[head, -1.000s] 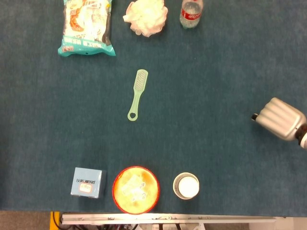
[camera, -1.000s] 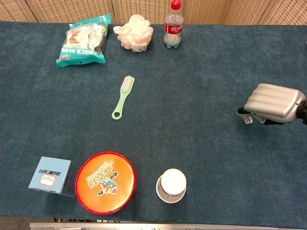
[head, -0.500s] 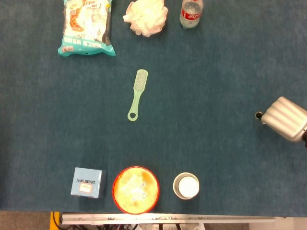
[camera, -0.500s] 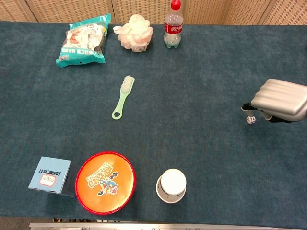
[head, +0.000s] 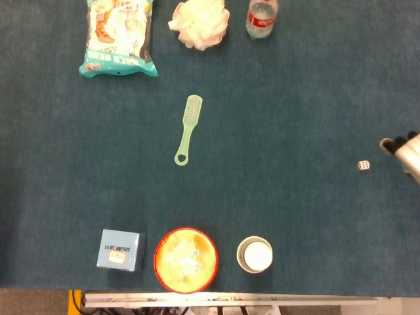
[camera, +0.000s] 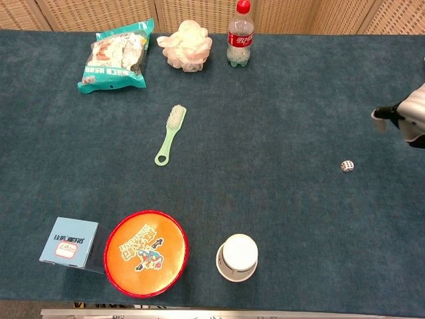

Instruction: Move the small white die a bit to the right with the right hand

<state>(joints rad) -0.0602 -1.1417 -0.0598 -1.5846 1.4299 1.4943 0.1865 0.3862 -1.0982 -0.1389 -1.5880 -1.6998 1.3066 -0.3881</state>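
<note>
Die (camera: pixel 347 166) sits free on the blue table cloth (camera: pixel 279 199), far right side — nothing touching it. From table centre that's approx 3 o'clock, well apart from everything else. In the head view it's the tiny white speck (head: pixel 363 165) near the right edge.

Right hand (camera: pixel 406 118) is at the frame edge, up at about 1 o'clock from the die, clear of it. Only a sliver shows: a dark fingertip (camera: pixel 378 113) poking left, silver shell behind. Head view gives the same story, hand (head: pixel 405 152) mostly cut off. Fingers spread or curled? Can't tell, too little in frame. Holding anything? Nothing visible, but the palm's hidden.

Left hand — not in either view.

Judgement: the die looks set down and released, resting flat w/ pips showing, so the move rightward reads as done or nearly so. Its spot makes sense — it's out on the right-hand reach, away from the clutter.

Rest of the table, by the chest view: snack bag (camera: pixel 114 54) at 11 o'clock, white bath pouf (camera: pixel 185 44) and cola bottle (camera: pixel 240 33) at 12, all along the far edge. Green brush (camera: pixel 170 134) lies left of centre, handle toward the robot. Near edge: blue box (camera: pixel 68 242) at 8 o'clock, orange-lidded red dish (camera: pixel 146 252) just beside it, white cup (camera: pixel 238 257) at 6. All upright or flat, none in the hand's path.
</note>
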